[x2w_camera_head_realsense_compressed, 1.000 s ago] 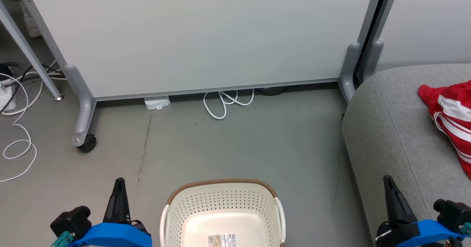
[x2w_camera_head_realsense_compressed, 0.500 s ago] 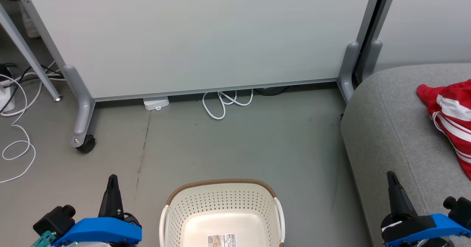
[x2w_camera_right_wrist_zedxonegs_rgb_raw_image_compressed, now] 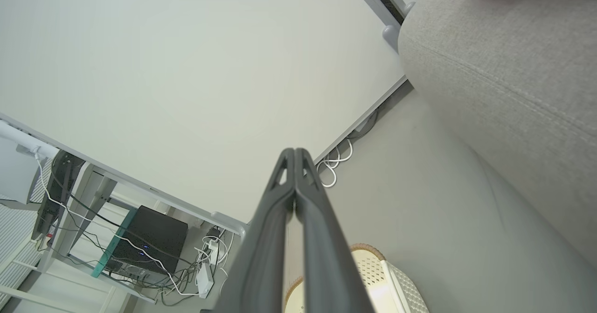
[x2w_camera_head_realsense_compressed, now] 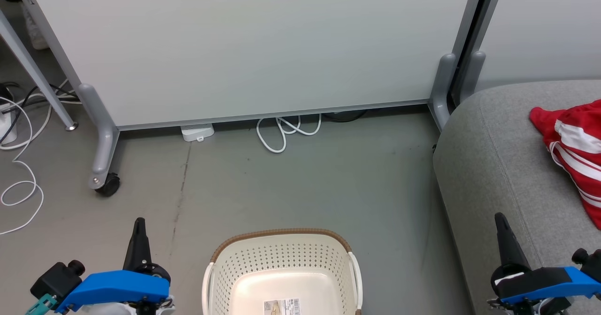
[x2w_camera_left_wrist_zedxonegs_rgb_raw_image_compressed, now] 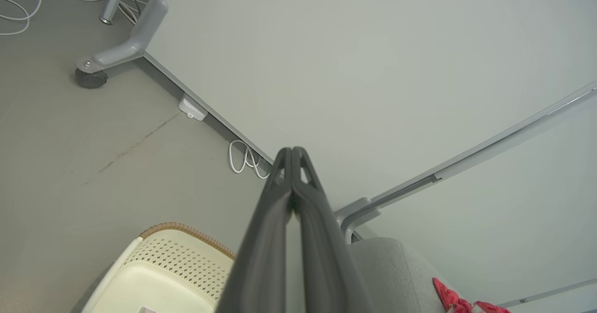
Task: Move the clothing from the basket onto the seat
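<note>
Left gripper (x2w_camera_head_realsense_compressed: 139, 226) and right gripper (x2w_camera_head_realsense_compressed: 500, 221) are both pinched fully closed and empty, flanking the basket (x2w_camera_head_realsense_compressed: 281, 233) on the floor (x2w_camera_head_realsense_compressed: 300, 183). The clothing (x2w_camera_head_realsense_compressed: 573, 150) lies on the seat (x2w_camera_head_realsense_compressed: 493, 165), well in from its rounded edge. The basket's near end is hidden, so a garment there could be missed.

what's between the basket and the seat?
Just bare grey floor between the basket and the seat; nothing lies in that stretch, as the head view shows.
</note>
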{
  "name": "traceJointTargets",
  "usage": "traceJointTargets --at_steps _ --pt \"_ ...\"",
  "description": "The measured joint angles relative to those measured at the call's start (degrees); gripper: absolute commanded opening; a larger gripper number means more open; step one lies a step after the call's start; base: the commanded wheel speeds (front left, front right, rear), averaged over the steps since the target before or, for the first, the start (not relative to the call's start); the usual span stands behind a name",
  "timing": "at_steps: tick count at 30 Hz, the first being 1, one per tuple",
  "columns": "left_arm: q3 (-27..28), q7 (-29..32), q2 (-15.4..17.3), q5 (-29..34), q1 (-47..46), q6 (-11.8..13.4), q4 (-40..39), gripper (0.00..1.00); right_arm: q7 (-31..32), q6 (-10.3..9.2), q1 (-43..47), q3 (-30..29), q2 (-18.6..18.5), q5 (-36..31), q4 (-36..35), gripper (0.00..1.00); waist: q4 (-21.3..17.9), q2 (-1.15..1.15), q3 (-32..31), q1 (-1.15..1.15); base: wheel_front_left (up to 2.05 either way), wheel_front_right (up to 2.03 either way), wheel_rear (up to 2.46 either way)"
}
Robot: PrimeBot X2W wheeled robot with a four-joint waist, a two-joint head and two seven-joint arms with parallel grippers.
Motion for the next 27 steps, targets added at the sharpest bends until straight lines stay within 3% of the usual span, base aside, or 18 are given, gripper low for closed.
traceJointTargets --at_steps 27 --pt "1.9 4.1 0.0 -16.9 -1.3 -0.4 -1.4 0.00 4.3 0.00 -1.6 -1.1 0.6 16.7 -0.6 0.00 -0.5 0.00 -0.1 0.00 0.00 0.00 0.00"
